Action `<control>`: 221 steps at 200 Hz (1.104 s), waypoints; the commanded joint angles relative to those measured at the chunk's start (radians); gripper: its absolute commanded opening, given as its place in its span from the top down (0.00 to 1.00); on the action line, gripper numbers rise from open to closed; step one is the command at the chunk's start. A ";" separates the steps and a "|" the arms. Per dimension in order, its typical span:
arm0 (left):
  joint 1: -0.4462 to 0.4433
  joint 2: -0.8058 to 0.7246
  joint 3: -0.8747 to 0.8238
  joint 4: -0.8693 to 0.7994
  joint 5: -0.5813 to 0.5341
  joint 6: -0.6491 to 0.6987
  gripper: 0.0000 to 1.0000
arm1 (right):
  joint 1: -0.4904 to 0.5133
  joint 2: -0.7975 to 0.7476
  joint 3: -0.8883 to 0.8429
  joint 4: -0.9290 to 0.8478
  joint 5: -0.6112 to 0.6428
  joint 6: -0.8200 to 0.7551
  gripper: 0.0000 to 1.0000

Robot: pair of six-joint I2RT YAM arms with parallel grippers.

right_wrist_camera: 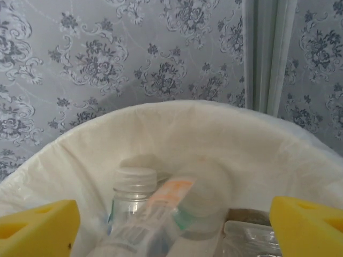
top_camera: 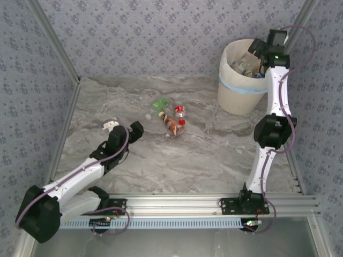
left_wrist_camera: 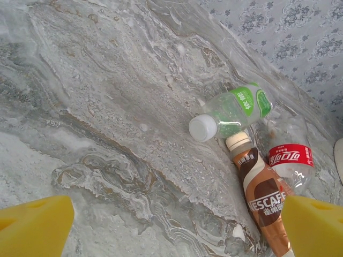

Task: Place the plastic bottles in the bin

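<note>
**A:** Where was the right tool point(top_camera: 258, 51)?

**B:** Over the bin point(top_camera: 236, 101), fingers spread wide with nothing between them. Several clear bottles point(right_wrist_camera: 133, 184) lay inside, under it.

**A:** And the ones not yet binned?

**B:** Three lay bunched in the middle of the counter point(top_camera: 203, 155): a green-labelled bottle point(left_wrist_camera: 233, 110), a red-labelled bottle point(left_wrist_camera: 292, 160) and a brown coffee bottle point(left_wrist_camera: 262, 198).

**A:** Which arm was nearer?

**B:** The left. The left tool point(left_wrist_camera: 174, 230) hung over the counter, fully open and empty, with the bunch ahead and to its right. The coffee bottle lay closest. Its long axis ran roughly away from the tool, and the cap at the far end seemed to touch the green-labelled one, which lay crosswise. I judged the tool needed to shift right and straddle the coffee bottle's width.
</note>
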 commanded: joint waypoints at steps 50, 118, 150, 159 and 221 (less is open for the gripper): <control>0.015 0.025 0.016 -0.015 0.012 0.013 0.01 | 0.005 -0.157 -0.119 -0.019 0.065 -0.003 0.00; 0.030 0.142 0.100 -0.048 0.124 0.021 0.01 | 0.026 -0.355 -0.371 0.080 0.025 0.000 0.00; 0.031 0.218 0.158 -0.045 0.183 0.025 0.01 | 0.039 -0.505 -0.559 0.159 -0.031 0.004 0.00; 0.034 0.243 0.180 -0.048 0.199 0.031 0.01 | 0.043 -0.550 -0.610 0.176 -0.049 0.012 0.00; 0.108 0.449 0.414 -0.152 0.314 0.388 0.02 | 0.066 -0.876 -1.003 0.305 -0.216 0.104 0.00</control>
